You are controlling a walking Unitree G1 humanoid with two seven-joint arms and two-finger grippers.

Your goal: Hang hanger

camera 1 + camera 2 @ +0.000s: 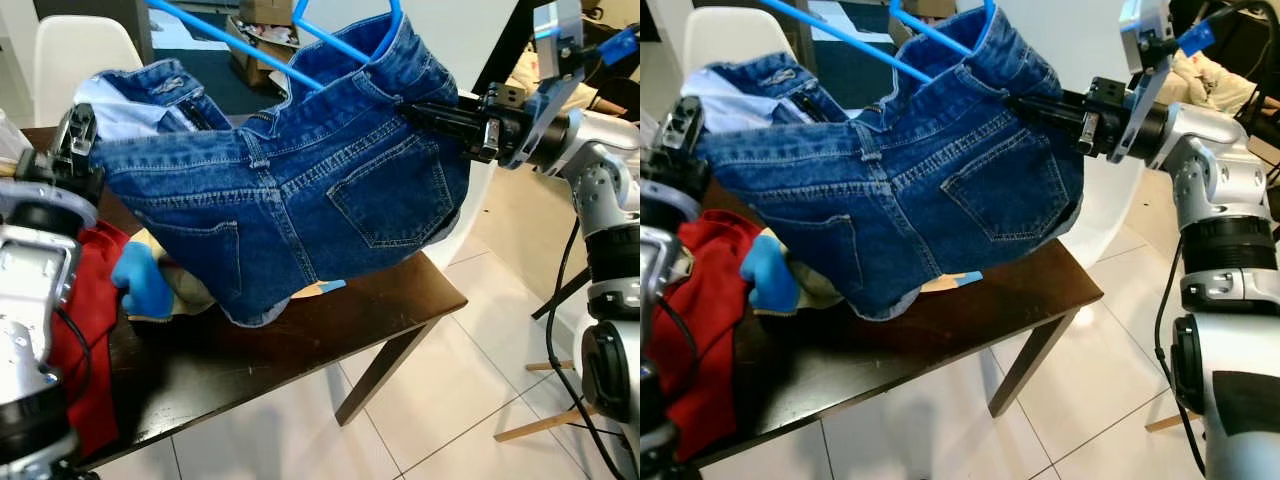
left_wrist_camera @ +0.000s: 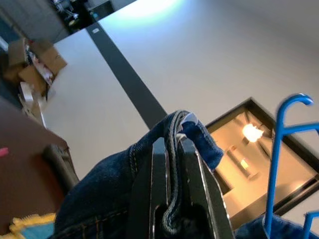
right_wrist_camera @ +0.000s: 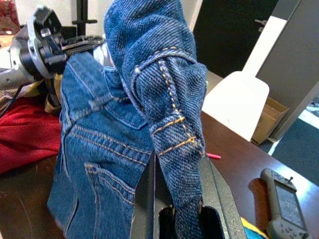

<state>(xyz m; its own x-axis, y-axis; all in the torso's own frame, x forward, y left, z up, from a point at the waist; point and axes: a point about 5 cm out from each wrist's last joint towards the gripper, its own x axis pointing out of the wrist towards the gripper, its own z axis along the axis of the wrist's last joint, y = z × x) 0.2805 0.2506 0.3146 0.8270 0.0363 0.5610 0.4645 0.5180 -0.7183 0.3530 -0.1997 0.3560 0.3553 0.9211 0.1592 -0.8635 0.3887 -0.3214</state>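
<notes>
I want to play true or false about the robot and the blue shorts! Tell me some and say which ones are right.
1. Both grippers hold the denim shorts up above the dark table. True.
2. The hanger is red. False: it is blue.
3. A red cloth lies on the table. True.
4. The right gripper is open and holds nothing. False: its fingers pinch the waistband.
5. The left gripper pinches denim. True.

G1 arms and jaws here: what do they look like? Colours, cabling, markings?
Both arms are silver metal with black joint bands. The right arm has a black cable running down beside it and a blue tab by its wrist. The left arm looks similar. Jaws are long and black. No markings legible.
</notes>
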